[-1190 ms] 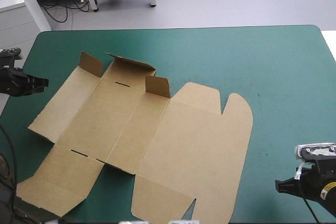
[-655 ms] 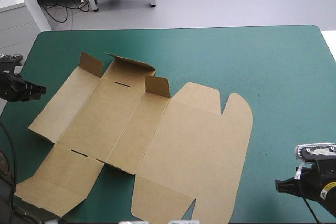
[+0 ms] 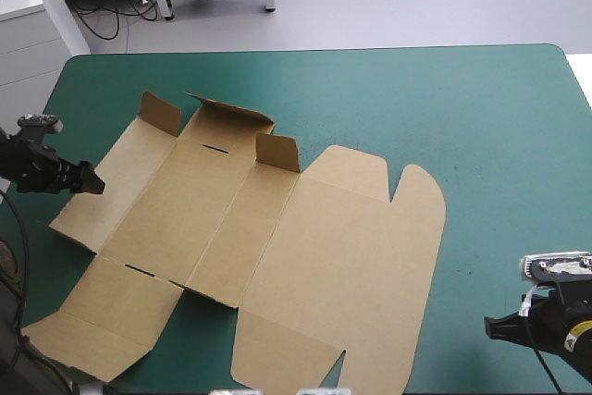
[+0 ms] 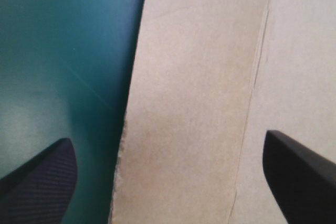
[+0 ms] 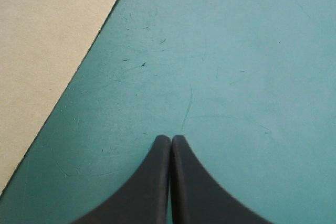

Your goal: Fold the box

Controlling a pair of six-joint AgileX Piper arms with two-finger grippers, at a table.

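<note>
The brown box [image 3: 277, 238] lies spread on the left half of the table [image 3: 481, 117], with small flaps raised along its far side. The left gripper [image 3: 91, 182] hangs released over the box's left edge, which lies between its fingers. The right gripper [image 5: 170, 140] is clenched on nothing near the table's near right corner, apart from the box.

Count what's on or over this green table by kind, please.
Brown box, a cut sheet lying mostly flat: 1
Pairs of black jaws: 2 (left jaws open at the box's edge, right jaws shut)
Total: 3
</note>
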